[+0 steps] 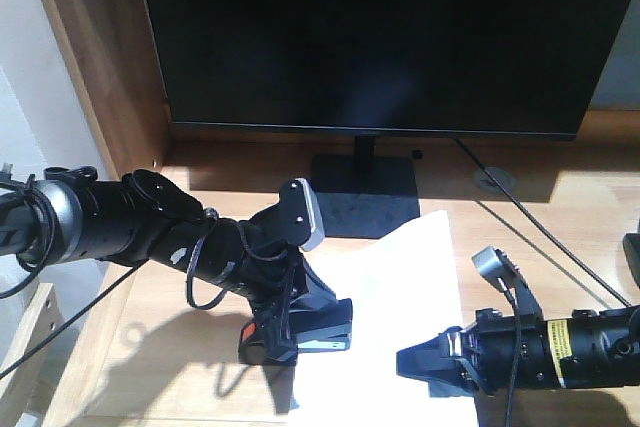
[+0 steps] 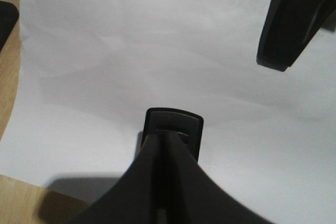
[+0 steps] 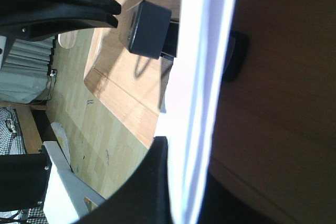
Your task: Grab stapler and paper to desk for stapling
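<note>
The left gripper (image 1: 300, 332) was clamped on the black stapler (image 1: 305, 325) at the near left part of the light wooden surface (image 1: 160, 307), holding it at the left edge of the paper (image 1: 390, 317). An orange-red patch showed on the stapler's side in the front view. In the left wrist view the stapler's blunt end (image 2: 173, 129) stood over the white sheet (image 2: 157, 40), the closed fingers (image 2: 157, 182) running down to it from below.

The paper lay flat across the middle of the surface, one corner pointing toward the foot of the monitor stand (image 1: 365, 197). The right gripper (image 1: 425, 362) lay low at the sheet's near right edge; in the right wrist view a black finger (image 3: 149, 182) pressed against the sheet's edge (image 3: 197, 103), but whether the jaws actually pinched the paper could not be told. That view also showed the left gripper (image 3: 113, 11) closed on the stapler (image 3: 144, 30) beyond the sheet.

A large dark monitor (image 1: 380, 37) filled the back of the scene, and a black cable (image 1: 540, 222) trailed across the right side of the surface past a round grommet (image 1: 497, 180).
</note>
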Controlling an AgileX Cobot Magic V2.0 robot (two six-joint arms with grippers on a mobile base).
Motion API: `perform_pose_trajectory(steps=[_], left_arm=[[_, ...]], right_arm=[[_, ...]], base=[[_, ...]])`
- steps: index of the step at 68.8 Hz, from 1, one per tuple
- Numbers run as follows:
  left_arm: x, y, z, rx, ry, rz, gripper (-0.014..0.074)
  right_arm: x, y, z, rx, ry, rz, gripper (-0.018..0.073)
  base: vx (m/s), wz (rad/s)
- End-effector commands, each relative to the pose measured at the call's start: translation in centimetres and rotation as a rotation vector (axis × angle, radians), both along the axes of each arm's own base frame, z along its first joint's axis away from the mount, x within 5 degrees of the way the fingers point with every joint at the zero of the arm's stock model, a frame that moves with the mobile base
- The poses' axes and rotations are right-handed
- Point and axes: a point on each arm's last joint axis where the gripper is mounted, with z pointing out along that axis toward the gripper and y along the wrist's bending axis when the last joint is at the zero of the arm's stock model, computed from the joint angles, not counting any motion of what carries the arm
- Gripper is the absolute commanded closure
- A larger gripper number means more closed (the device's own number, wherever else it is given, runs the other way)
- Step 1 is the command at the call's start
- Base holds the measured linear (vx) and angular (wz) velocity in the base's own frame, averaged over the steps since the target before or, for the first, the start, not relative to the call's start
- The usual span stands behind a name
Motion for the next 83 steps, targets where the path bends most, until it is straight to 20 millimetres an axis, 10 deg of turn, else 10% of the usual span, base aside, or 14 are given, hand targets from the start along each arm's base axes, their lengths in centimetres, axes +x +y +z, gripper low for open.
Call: perform_pose_trajectory(steps=[1, 83], left_arm=[[0.0, -0.7, 2.0, -0.075, -0.015, 0.016, 0.0603], [0.1, -1.8, -2.0, 0.016, 0.004, 0.001, 0.0603]], right_arm=[[0.4, 0.3, 1.2, 0.055, -0.051, 0.001, 0.0561], [0.5, 0.1, 1.1, 0.033, -0.050, -0.007, 0.0561]], base=[[0.00, 0.00], [0.00, 0.00]])
